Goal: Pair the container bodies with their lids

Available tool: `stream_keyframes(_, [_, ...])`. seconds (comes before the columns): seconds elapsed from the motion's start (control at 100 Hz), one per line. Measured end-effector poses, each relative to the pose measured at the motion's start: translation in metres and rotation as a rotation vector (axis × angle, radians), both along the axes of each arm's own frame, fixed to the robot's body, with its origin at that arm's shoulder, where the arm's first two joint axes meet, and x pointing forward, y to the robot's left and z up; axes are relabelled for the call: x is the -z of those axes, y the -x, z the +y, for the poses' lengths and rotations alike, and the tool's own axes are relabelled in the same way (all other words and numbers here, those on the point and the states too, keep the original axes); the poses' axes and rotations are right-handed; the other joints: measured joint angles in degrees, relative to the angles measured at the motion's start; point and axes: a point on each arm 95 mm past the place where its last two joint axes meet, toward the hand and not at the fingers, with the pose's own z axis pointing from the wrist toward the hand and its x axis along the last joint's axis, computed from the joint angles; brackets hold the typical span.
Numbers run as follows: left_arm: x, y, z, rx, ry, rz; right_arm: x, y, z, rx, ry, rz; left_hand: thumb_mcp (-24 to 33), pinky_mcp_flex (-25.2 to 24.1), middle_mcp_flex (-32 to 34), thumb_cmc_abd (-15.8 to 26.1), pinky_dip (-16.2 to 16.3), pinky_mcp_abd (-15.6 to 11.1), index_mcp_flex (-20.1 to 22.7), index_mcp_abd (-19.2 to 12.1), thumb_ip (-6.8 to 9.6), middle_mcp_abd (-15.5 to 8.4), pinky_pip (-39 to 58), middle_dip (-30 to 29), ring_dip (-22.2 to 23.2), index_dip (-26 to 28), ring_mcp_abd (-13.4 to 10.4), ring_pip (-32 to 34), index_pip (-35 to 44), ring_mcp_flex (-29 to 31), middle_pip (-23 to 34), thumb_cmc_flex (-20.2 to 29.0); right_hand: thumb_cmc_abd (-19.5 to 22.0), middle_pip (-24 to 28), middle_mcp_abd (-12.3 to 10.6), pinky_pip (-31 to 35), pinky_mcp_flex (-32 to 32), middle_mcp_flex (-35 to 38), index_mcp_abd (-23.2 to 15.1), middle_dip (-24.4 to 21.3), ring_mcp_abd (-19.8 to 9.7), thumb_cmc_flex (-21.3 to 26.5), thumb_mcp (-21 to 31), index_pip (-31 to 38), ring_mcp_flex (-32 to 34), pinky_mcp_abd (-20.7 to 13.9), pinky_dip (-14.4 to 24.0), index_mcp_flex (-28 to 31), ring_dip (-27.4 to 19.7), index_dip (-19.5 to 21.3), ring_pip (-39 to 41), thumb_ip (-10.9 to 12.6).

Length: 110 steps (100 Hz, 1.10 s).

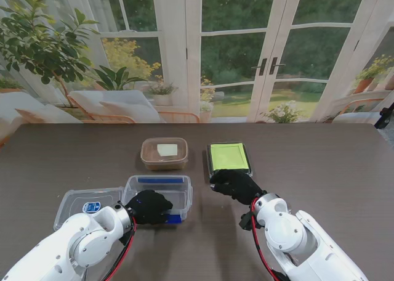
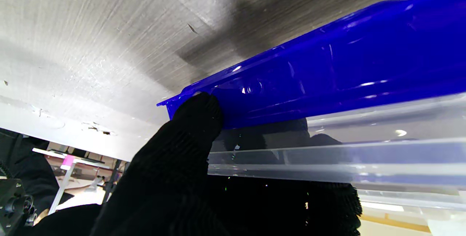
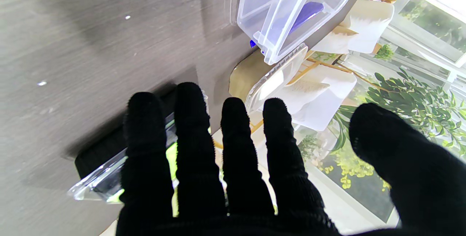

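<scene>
A clear box [image 1: 159,191] with blue latches stands left of centre, uncovered. Its clear lid [image 1: 86,206] with a blue sticker lies flat to its left. My left hand [image 1: 149,206] is shut on the box's near wall; the thumb [image 2: 196,115] presses the blue latch [image 2: 327,68], and other fingers show darkly through the clear wall [image 2: 327,156]. A black tray [image 1: 229,158] with green contents sits under a clear lid [image 3: 94,188]. My right hand [image 1: 234,183] is open, its fingers [image 3: 189,137] spread flat over the tray's near edge.
A brown container [image 1: 164,153] with a clear lid on it stands farther from me, behind the clear box; it also shows in the right wrist view as the brown container [image 3: 247,75]. Dark wooden table [image 1: 320,170] extends to the right. Glass doors lie beyond the far edge.
</scene>
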Motion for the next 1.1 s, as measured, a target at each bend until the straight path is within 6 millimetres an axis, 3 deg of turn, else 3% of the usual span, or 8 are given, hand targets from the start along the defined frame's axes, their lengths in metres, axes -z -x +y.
stream_keyframes(0.04, [0.0,0.0,0.0,0.0,-0.007,0.004,0.0,0.0,0.0,0.0,0.0,0.0,-5.95,-0.48,-0.93,2.41,0.04,0.0,-0.09,-0.35,0.09,-0.05,0.0,-3.7,-0.01,0.4,0.0,0.0,-1.8,-0.13,1.25,2.19,0.0,0.0,0.0,0.0,0.0,0.0,0.01,0.0,0.01,0.0,0.0,0.0,0.0,0.0,0.0,0.0,0.0,0.0,0.0,0.0])
stream_keyframes(0.24, [-0.001,0.001,-0.001,0.001,-0.037,0.008,0.0,0.0,0.0,-0.001,-0.002,0.003,-1.11,-3.06,-2.86,0.71,0.76,0.0,-1.46,-0.81,0.09,-0.05,0.0,-0.55,0.02,0.91,0.0,0.13,-7.36,-2.5,-1.16,1.1,0.0,0.0,0.01,0.0,0.0,0.0,0.01,0.0,0.03,0.0,0.0,-0.01,0.0,0.0,0.0,0.0,0.0,0.0,0.0,0.0])
stream_keyframes(0.46, [-0.004,0.002,-0.001,0.0,-0.076,0.004,0.0,0.001,0.0,-0.002,-0.004,0.005,2.09,-8.26,-7.48,0.78,1.42,0.0,-2.25,-0.97,0.13,0.12,-3.65,-5.91,-0.79,3.09,0.59,-3.73,-13.28,-6.69,-0.53,-1.37,0.0,0.0,0.37,0.0,0.0,0.0,0.03,0.0,0.04,0.0,0.0,-0.02,0.0,0.0,0.0,0.0,0.0,0.0,0.0,0.0])
stream_keyframes(0.57, [-0.004,0.002,-0.001,-0.002,-0.086,0.004,0.0,0.002,0.0,-0.004,-0.006,0.008,3.09,-10.13,-9.22,0.78,1.42,0.0,-2.9,-1.02,0.13,0.28,-5.76,-11.95,-2.85,3.89,1.2,-7.53,-15.49,-8.18,-1.0,-2.48,0.0,0.0,0.38,0.0,0.0,0.0,0.04,0.0,0.05,0.0,0.0,-0.02,0.0,0.0,0.0,0.0,0.0,0.0,0.0,0.0])
stream_keyframes(0.68, [-0.005,0.002,-0.001,-0.007,-0.087,0.003,0.0,0.002,0.0,-0.005,-0.006,0.008,3.89,-11.49,-11.2,0.95,1.42,0.0,-3.24,-0.45,0.14,0.89,-7.2,-23.78,-4.34,4.2,1.38,-10.14,-16.83,-10.25,-0.73,-5.25,0.0,0.0,0.38,0.0,0.0,0.0,0.04,0.0,0.05,0.0,0.0,-0.03,0.0,0.0,0.01,0.0,0.0,0.0,0.0,0.0])
stream_keyframes(0.79, [-0.006,0.002,0.001,-0.013,-0.091,-0.004,0.0,0.002,0.0,-0.005,-0.006,0.008,4.58,-12.54,-12.13,2.57,1.42,0.0,-3.51,0.45,0.2,1.01,-8.52,-26.0,-5.65,3.33,2.0,-12.69,-18.82,-11.08,-0.9,-9.62,0.0,0.0,0.38,0.0,0.0,0.0,0.05,0.0,0.06,0.0,0.0,-0.04,0.0,0.0,0.01,0.0,0.0,0.0,0.0,0.0])
stream_keyframes(0.93, [-0.011,0.003,0.002,-0.025,-0.093,-0.02,0.0,0.002,0.001,-0.006,-0.006,0.009,4.31,-13.85,-12.15,3.18,0.72,0.29,-3.59,0.57,0.21,1.13,-10.97,-27.41,-8.06,2.59,2.55,-17.31,-19.56,-11.85,-1.77,-10.25,0.0,0.0,0.38,0.0,0.0,0.0,0.05,0.0,0.07,0.0,0.0,-0.05,0.0,0.0,0.01,0.0,0.0,0.0,0.0,0.0])
stream_keyframes(1.1, [-0.021,0.008,0.008,-0.046,-0.088,-0.041,0.0,0.003,0.001,-0.008,-0.005,0.011,-1.0,-15.07,-12.83,6.69,-0.79,0.59,-4.54,0.65,0.26,1.38,-14.96,-30.19,-11.91,1.76,2.81,-22.7,-21.22,-13.15,-3.58,-11.48,0.01,0.0,0.38,0.0,0.0,0.0,0.05,0.0,0.07,0.0,0.0,-0.07,0.0,0.0,0.01,0.0,0.0,0.0,0.0,0.0])
